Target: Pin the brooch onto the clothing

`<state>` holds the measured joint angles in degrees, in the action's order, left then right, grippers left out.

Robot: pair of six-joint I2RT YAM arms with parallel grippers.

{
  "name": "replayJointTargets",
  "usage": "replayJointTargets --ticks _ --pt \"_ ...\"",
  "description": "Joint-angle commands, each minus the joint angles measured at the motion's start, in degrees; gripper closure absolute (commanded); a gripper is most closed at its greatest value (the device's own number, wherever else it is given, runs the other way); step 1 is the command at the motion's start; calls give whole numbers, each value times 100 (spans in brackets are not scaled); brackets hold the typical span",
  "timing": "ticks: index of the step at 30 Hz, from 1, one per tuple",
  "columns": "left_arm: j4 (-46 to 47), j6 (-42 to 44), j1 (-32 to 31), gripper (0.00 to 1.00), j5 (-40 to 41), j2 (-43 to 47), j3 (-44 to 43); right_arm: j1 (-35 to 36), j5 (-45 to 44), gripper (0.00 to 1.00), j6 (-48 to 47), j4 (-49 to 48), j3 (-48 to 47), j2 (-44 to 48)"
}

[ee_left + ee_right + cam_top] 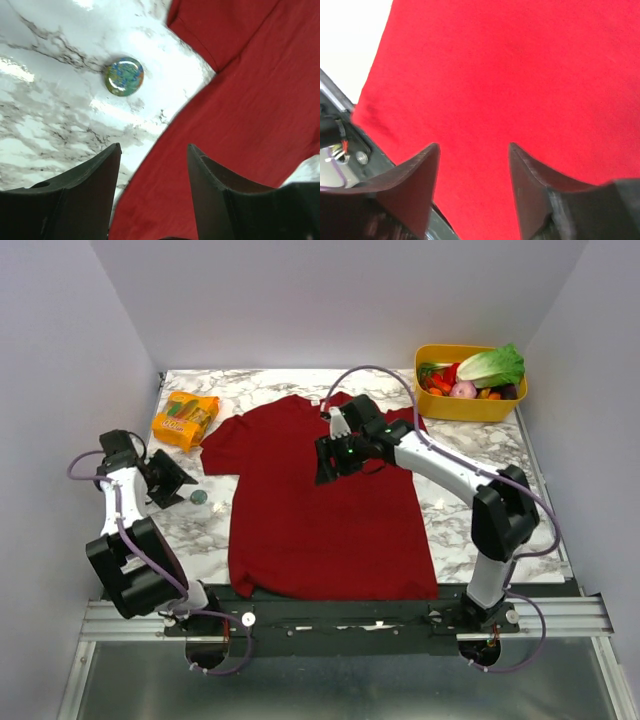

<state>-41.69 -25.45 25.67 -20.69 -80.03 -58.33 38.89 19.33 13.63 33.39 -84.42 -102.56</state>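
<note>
Marble tabletop (pixel 50 115) looked slick and the tiny light brooch (pixel 124 76) seemed skate-prone, so I'd pinch its rim. Left gripper (pixel 154 162) and right gripper (pixel 474 162) both gaped empty.

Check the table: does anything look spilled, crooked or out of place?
Nothing stands out. The shirt lies flat, and the brooch sits on the table beside its sleeve, not yet pinned.
</note>
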Motion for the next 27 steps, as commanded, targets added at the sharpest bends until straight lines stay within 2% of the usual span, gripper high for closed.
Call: replayJointTargets --ticks 1,4,5,8,15,21,27 --pt "688 -294 561 37 -771 -302 251 241 1019 21 -45 -859 -530 -474" --pt "881 -259 588 39 -323 -548 243 426 1195 3 -53 -1184 -759 -791" --pt "917 -267 597 39 -252 -610 190 461 1317 2 -53 -1272 -917 -992" --pt "1304 -364 588 42 -208 -786 173 566 1827 2 148 -1615 -1399 -1370" --pt "1076 22 562 42 135 -1576 -354 839 2267 6 658 -1809 -2594 -2513" --pt "812 224 325 43 205 -2148 -680 997 2364 7 869 -1994 -2965 -2962" --pt "522 348 43 43 319 -2754 -865 1129 2408 14 1089 -2082 -3422 -3366"
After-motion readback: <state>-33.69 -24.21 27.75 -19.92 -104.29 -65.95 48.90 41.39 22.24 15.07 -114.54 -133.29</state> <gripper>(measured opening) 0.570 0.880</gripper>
